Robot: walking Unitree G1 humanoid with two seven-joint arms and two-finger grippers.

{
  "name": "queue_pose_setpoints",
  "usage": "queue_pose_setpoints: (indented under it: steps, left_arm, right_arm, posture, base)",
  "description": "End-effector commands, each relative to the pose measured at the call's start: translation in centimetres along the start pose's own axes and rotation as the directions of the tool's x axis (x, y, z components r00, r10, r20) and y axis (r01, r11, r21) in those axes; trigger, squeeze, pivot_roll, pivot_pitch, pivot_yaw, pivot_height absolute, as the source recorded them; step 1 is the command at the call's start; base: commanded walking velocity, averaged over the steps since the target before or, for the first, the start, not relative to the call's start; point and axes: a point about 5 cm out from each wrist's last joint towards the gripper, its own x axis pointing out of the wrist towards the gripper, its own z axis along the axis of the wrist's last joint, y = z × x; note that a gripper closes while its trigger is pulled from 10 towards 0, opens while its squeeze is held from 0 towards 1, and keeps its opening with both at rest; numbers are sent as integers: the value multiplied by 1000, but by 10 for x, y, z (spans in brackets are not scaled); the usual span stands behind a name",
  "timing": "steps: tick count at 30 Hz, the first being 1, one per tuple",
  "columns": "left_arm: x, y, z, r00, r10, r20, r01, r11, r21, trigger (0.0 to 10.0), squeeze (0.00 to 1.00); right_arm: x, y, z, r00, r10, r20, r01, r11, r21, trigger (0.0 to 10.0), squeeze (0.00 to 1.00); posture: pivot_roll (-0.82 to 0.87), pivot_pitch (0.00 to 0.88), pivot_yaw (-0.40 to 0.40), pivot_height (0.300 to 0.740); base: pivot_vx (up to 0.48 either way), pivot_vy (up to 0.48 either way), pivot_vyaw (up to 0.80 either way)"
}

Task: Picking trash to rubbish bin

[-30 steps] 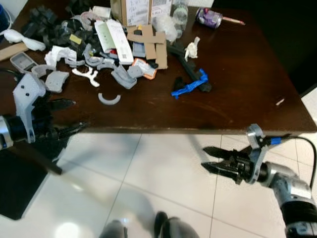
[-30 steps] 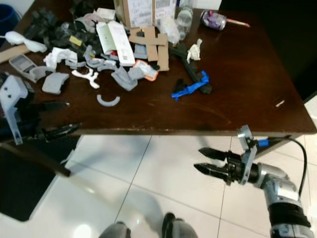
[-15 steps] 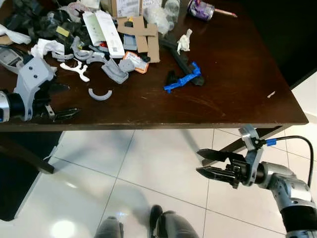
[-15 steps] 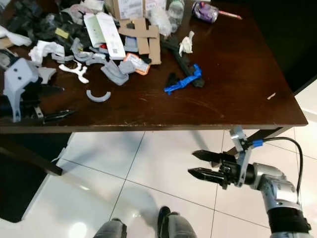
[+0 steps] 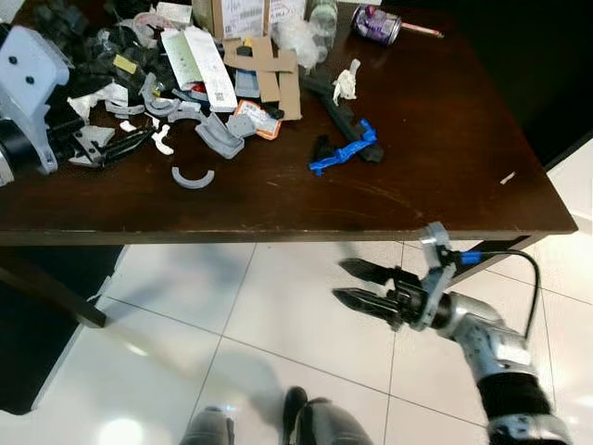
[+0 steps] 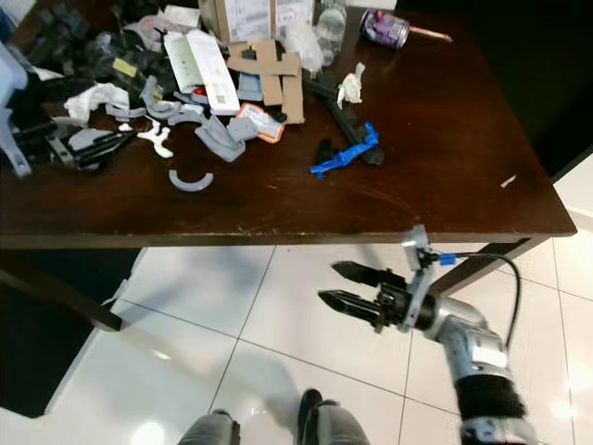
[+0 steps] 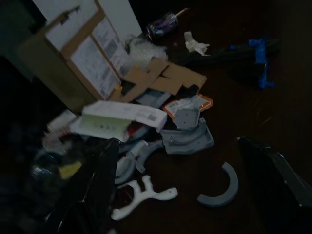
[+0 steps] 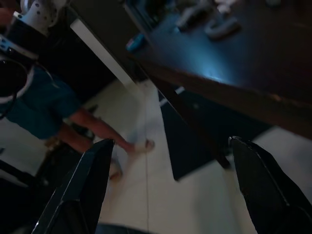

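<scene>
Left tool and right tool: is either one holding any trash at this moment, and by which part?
Nothing is held. The left tool is open above the clutter on the table; the right tool is open over the floor.

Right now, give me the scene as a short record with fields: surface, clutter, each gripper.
surface: dark wooden table over a white tiled floor
clutter: grey arc piece, white forked piece, blue plastic part, cardboard pieces, purple can at the far edge
left gripper: open, over the table's left side, at the trash pile
right gripper: open, in front of the table's front edge, above the floor
</scene>
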Motion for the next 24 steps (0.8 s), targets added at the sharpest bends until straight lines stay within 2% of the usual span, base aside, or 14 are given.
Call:
queue_pose_setpoints:
  steps: [1, 3, 8, 12, 17, 21, 24]
  left_arm:
    - [-7, 3, 6, 999, -18, -28, 19, 999, 41, 10000, 0]
    - [-8, 2, 5, 999, -17, -35, 18, 999, 40, 10000, 0]
    - [-7, -10, -3, 999, -29, -36, 29, 1000, 4, 10000, 0]
    - [-7, -13, -4, 999, -37, -36, 36, 999, -4, 10000, 0]
    - [-3, -29, -12, 994, -101, -35, 99, 994, -55, 10000, 0]
    - [0, -35, -12, 991, -131, -28, 129, 990, -61, 10000, 0]
    - [4, -49, -12, 977, -212, -3, 211, 972, -102, 10000, 0]
  right_arm:
    - [-1, -2, -4, 1000, -17, 8, 17, 1000, 4, 10000, 0]
    - [1, -2, -4, 1000, -16, 14, 16, 1000, 5, 10000, 0]
    - [10, -3, -5, 999, -8, 39, 8, 1000, -1, 10000, 0]
    - [11, -4, -6, 999, -8, 39, 8, 1000, -2, 10000, 0]
    - [9, -5, -8, 999, -17, 39, 17, 1000, -8, 10000, 0]
    - [7, -6, -9, 999, -26, 36, 26, 1000, -10, 10000, 0]
    - [3, -8, -9, 999, -45, 27, 46, 999, -16, 10000, 0]
  posture:
    - [315, 152, -45, 740]
    - [318, 150, -44, 740]
    - [327, 136, -34, 740]
    - [326, 135, -31, 740]
    - [316, 132, -30, 740]
    - [310, 132, -28, 740]
    - [309, 135, -29, 740]
  base:
    - [439, 0, 0]
    - [439, 0, 0]
    - [468, 0, 0]
    - [472, 0, 0]
    - [439, 0, 0]
    - [0, 0, 0]
    - [0, 0, 0]
